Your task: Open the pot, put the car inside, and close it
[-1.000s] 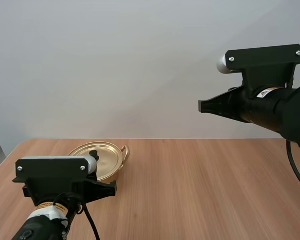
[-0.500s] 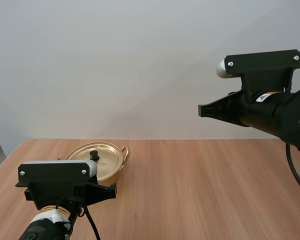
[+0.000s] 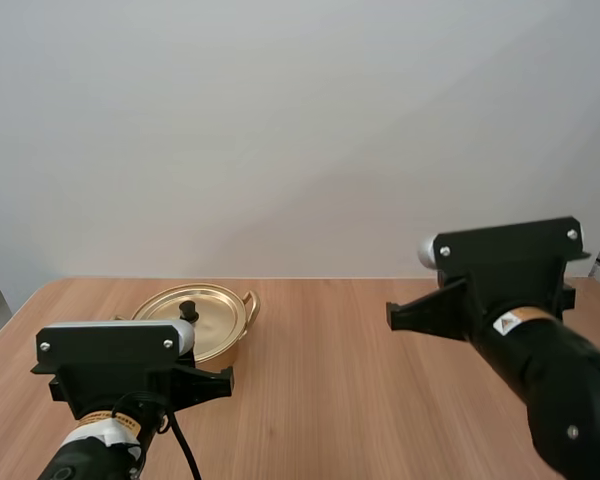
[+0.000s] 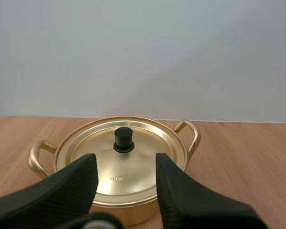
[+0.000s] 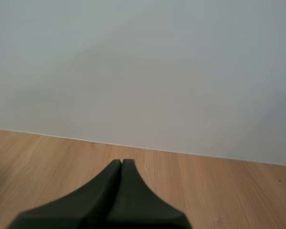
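Toward the bench's [image 3: 370,390] left edge, the left gripper [image 4: 126,167] is hovering with its two black fingers spread apart, their ribbed inner faces turned to each other and holding nothing. It is pointing at the round, gold-coloured metal pot [image 4: 133,212], which is sitting near the far-left corner of the bench, just ahead of the fingertips and apart from them. The pot is standing upright with its shallow gold lid [image 4: 143,162] lying flat and closed on the rim, so the opening step is not yet done. The small black knob [image 4: 123,139] at the lid's centre is pointing straight up. The pot has no long axis of its own. The line through its two looped gold handles [image 4: 192,138] is running roughly along the far edge of the bench, a little skewed. As I judge it, the danger is lying in the approach. The fingers are riding well above lid height, but a push forward made too low could be striking the rim and shoving the pot toward the far edge. The knob is small, and an off-centre pinch could be slipping off or tipping the lid. Further right, the right gripper [image 5: 121,164] is hanging above the right half of the bench, its fingers pressed together into one dark wedge, well apart from the pot.
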Tool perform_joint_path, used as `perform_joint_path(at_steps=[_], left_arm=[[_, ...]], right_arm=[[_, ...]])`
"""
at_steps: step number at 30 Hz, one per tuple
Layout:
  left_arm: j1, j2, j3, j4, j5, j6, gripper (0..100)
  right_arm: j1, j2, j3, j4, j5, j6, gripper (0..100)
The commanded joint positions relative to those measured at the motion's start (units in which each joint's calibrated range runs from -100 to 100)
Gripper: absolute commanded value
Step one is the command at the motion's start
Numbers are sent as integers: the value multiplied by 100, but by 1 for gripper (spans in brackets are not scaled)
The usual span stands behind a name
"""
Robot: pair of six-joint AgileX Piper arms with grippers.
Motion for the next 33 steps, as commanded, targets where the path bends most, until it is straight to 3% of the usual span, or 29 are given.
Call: perform_joint_path(at_steps=[1,5,10,13,18,27,29,31,33], left_arm=[[1,0,0,-1,-1,-1,63],[1,0,0,-1,-1,-1,63],[1,0,0,-1,-1,-1,63],[1,0,0,-1,-1,-1,63],[1,0,0,-1,-1,-1,63],[1,0,0,-1,-1,-1,63],[1,0,0,-1,-1,-1,54],[1,0,0,-1,-1,-1,30],[1,0,0,-1,-1,-1,0]], right_arm=[[3,-1273,498,52,29,-6,0],[3,-1273,498,181,1,-6,0],[3,-1273,1131,-331,206,48,0],[3,-1273,1649,-732,206,627,0],[3,-1273,1713,-1242,-17,1637,0],[3,-1273,1713,-1425,-17,1671,0],[3,-1273,1713,-1425,-17,1671,0],[3,-1273,1713,-1425,-17,1671,0],[3,-1273,1713,-1425,-17,1671,0]])
